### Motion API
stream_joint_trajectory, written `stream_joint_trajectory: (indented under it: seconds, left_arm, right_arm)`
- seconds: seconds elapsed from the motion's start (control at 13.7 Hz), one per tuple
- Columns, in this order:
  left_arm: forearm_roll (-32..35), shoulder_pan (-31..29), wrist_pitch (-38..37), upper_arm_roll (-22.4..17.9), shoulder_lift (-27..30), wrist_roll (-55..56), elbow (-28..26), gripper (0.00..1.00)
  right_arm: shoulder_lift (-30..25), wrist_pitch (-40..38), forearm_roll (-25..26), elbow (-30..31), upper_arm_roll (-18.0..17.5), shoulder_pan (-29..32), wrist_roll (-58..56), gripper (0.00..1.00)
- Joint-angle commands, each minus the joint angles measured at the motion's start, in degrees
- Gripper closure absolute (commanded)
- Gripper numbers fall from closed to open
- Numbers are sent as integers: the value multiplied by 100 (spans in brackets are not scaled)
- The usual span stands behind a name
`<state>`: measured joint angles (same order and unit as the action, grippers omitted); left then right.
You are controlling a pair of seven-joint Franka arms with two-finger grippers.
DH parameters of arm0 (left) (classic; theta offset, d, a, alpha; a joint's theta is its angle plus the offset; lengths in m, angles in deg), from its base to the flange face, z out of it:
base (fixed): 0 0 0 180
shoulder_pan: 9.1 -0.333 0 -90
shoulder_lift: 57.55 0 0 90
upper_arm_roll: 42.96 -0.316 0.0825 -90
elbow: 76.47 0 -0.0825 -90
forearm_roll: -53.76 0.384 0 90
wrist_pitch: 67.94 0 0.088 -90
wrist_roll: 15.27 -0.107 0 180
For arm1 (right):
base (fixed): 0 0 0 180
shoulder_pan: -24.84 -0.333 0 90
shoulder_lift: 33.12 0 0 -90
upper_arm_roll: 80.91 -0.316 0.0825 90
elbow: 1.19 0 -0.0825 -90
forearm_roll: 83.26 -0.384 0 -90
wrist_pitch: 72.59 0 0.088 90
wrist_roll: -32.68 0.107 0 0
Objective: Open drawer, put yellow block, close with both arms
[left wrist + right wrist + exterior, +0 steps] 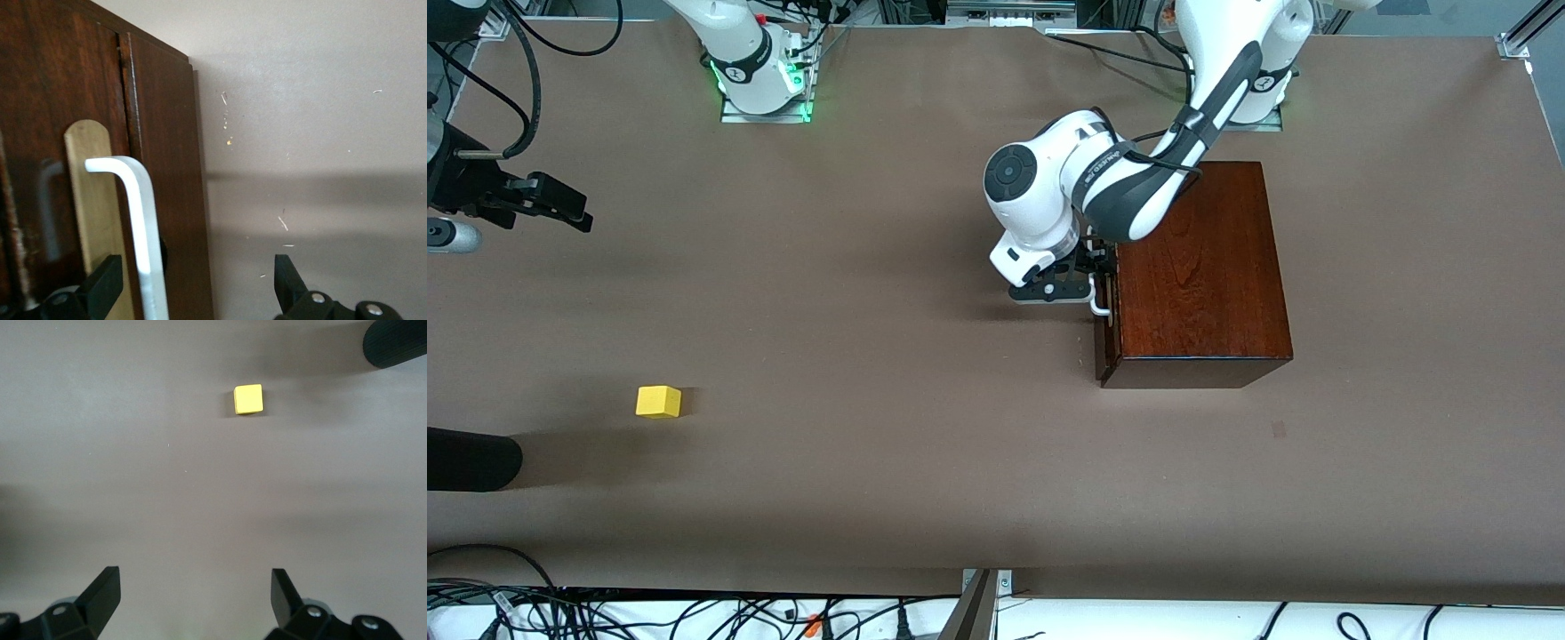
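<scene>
1. I see even, bright overhead light on the brown table (889, 498); soft wide shadows.
2. Glossy box (1209, 267) top shows mild sheen, no hard glare.
3. Yellow block (658, 402) casts a faint shadow to its right in the front view.
4. Left wrist view: handle (143, 227) slightly soft, close up.
5. Right wrist view is sharp, with banded shadows.

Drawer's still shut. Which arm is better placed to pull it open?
Left. The left gripper is already at the drawer front, its open jaws straddling the white handle. The right gripper hangs open at the right arm's end, nearer the yellow block.
</scene>
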<state>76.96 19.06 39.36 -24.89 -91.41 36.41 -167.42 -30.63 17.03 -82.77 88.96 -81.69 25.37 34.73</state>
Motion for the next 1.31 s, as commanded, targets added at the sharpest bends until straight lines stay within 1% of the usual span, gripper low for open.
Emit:
stream_joint_trajectory:
  seconds: [0.0, 0.44, 0.88, 1.1, 1.24]
  left_arm:
    - [193, 23, 221, -49, 20, 193, -203, 0]
    - [193, 49, 450, -32, -68, 395, -203, 0]
    - [97, 111, 626, 3, -174, 466, -89, 0]
    - [-122, 137, 774, 4, -244, 466, 34, 0]
    - [-149, 163, 924, 4, -271, 474, 34, 0]
  right_arm:
    - [-91, -67, 3, 29, -72, 61, 32, 0]
    - [-91, -111, -5, 29, -63, 61, 32, 0]
    - [-100, -111, -5, 29, -63, 61, 32, 0]
    - [-91, -111, -5, 29, -63, 61, 32, 0]
    - [-100, -111, -5, 29, -63, 61, 32, 0]
